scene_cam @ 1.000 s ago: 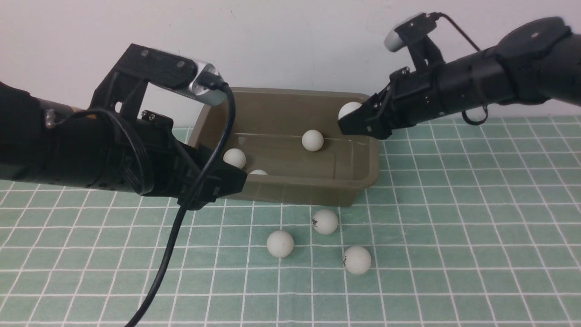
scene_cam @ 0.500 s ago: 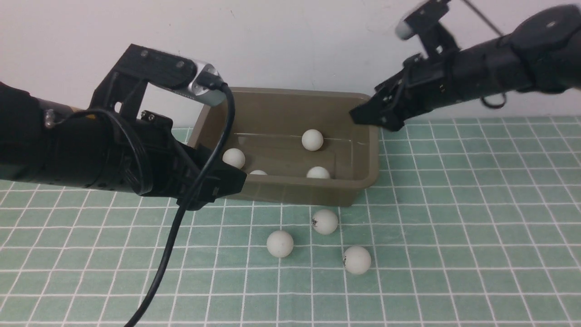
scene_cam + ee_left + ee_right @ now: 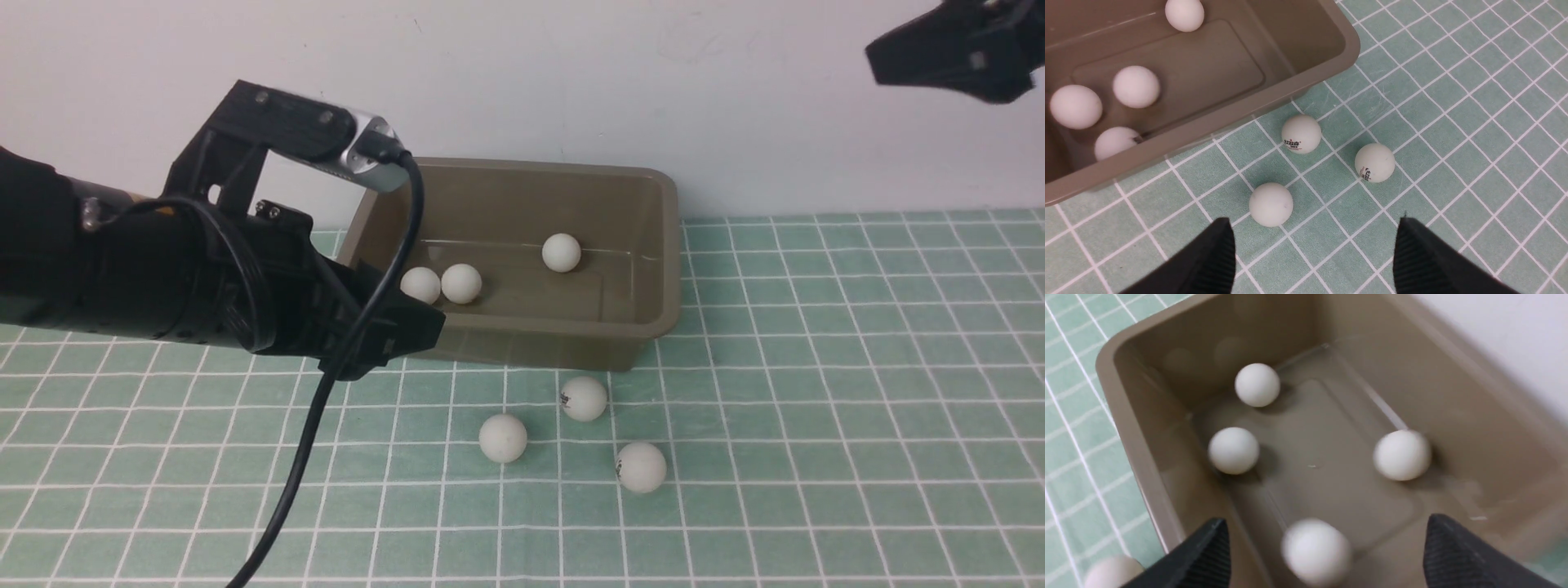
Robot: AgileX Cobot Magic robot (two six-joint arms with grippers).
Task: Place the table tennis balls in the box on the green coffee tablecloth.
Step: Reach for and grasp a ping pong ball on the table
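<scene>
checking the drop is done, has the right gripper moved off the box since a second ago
Yes. The right gripper went up and rightward, from the right end of the box to high above and right of it.

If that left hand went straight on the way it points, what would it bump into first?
Probably the plain ball lying nearest on the cloth, just ahead of the open left hand and slightly off its centre line. Depth is hard to judge.

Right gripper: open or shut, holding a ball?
Open and empty: on the right gripper, the fingers stand wide apart with nothing pinched between them.
</scene>
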